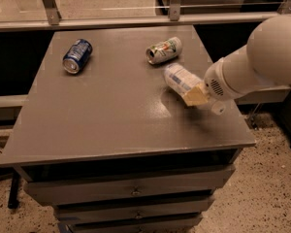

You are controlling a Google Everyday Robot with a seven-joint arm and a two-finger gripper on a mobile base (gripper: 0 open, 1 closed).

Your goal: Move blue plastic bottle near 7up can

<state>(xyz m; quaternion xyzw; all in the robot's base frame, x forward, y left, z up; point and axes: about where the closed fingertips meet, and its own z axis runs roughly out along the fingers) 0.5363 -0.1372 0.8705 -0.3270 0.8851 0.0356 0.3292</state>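
Grey tabletop (111,115) carries, at its far left, a dark blue can (77,56) lying on its side, well apart from the work and no part of it. Further right lies the 7up can (164,50), also on its side, with one end turned toward the camera. Just right of it and nearer to us is the blue plastic bottle (180,78), tilted and apparently lifted a little off the surface (a shadow sits beneath it), close to the can but not touching. The gripper (194,95) clasps the bottle's nearer end, its tan fingers closed around it, on the white arm (262,62) reaching in from the right. The bottle looks near enough to the can. The care now, I judge, is to lower it gently, short of the can so neither rolls, and to release only once it rests flat.
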